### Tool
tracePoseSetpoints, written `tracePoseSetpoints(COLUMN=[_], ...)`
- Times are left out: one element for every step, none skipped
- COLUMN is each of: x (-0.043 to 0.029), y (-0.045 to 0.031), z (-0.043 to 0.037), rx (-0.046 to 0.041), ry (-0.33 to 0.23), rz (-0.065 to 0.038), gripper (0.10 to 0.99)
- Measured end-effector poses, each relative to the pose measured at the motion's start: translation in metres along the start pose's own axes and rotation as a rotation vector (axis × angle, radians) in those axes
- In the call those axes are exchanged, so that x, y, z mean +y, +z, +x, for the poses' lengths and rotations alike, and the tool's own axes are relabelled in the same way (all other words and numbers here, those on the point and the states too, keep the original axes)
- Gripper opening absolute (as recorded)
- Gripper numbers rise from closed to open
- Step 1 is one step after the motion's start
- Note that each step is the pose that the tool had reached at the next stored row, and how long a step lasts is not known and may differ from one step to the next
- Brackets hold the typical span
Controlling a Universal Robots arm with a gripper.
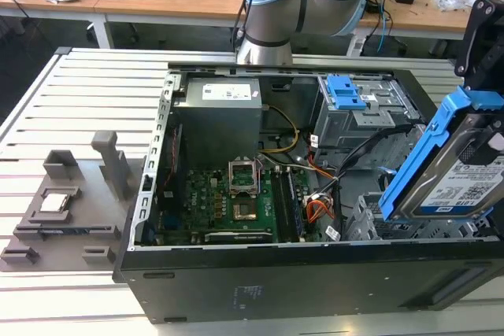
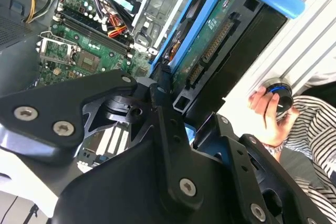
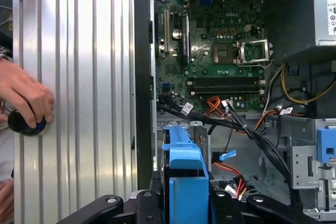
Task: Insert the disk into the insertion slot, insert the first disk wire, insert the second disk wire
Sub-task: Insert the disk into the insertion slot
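The disk [image 1: 457,186] sits in a blue carrier and is tilted steeply over the open computer case, at the exterior view's right. My gripper [image 1: 487,141] is shut on it from above. The second wrist view shows the disk's [image 2: 210,45] green circuit-board side between the black fingers [image 2: 164,90]. Its blue carrier [image 3: 186,182] appears in the first wrist view too. Just below the disk lies the insertion slot [image 1: 368,222], a low grey perforated cage [image 3: 195,129]. Loose black and orange disk wires [image 1: 316,208] lie beside it, and the wires [image 3: 231,121] cross the case floor.
A taller grey cage with a blue latch [image 1: 350,104] stands behind the slot. The motherboard [image 1: 224,206] and the power supply [image 1: 216,108] take up the exterior view's left of the case. A person's hand [image 3: 26,98] holds a black knob on the slatted table [image 1: 87,100].
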State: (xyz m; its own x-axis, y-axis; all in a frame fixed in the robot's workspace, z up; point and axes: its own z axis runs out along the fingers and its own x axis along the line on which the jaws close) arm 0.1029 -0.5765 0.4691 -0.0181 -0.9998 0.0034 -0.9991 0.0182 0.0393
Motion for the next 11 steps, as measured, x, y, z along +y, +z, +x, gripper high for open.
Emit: tracePoseSetpoints(x=[0.0000, 0.0000, -0.0001, -0.0001, -0.0001, -0.0001, -0.0001, -0.0002, -0.0002, -0.0002, -0.0002], y=[0.0006, 0.0011, 0.0016, 0.0021, 0.0027, 0.0035, 0.0039, 0.0043, 0.0048, 0.0054, 0.0060], z=[0.0000, 0.0000, 0.0000, 0.0000, 0.0000, 0.0000, 0.0000, 0.0000, 0.0000, 0.0000, 0.0000], rx=[-0.0001, -0.0001, 0.0000, 0.0000, -0.0001, -0.0001, -0.0001, -0.0001, 0.0000, -0.0001, -0.0001], ry=[0.000, 0.000, 0.000, 0.000, 0.000, 0.000, 0.000, 0.000, 0.000, 0.000, 0.000], rz=[0.000, 0.000, 0.000, 0.000, 0.000, 0.000, 0.000, 0.000, 0.000, 0.000, 0.000], gripper=[0.365, 0.365, 0.365, 0.365, 0.365, 0.365, 0.365, 0.365, 0.365, 0.365, 0.365])
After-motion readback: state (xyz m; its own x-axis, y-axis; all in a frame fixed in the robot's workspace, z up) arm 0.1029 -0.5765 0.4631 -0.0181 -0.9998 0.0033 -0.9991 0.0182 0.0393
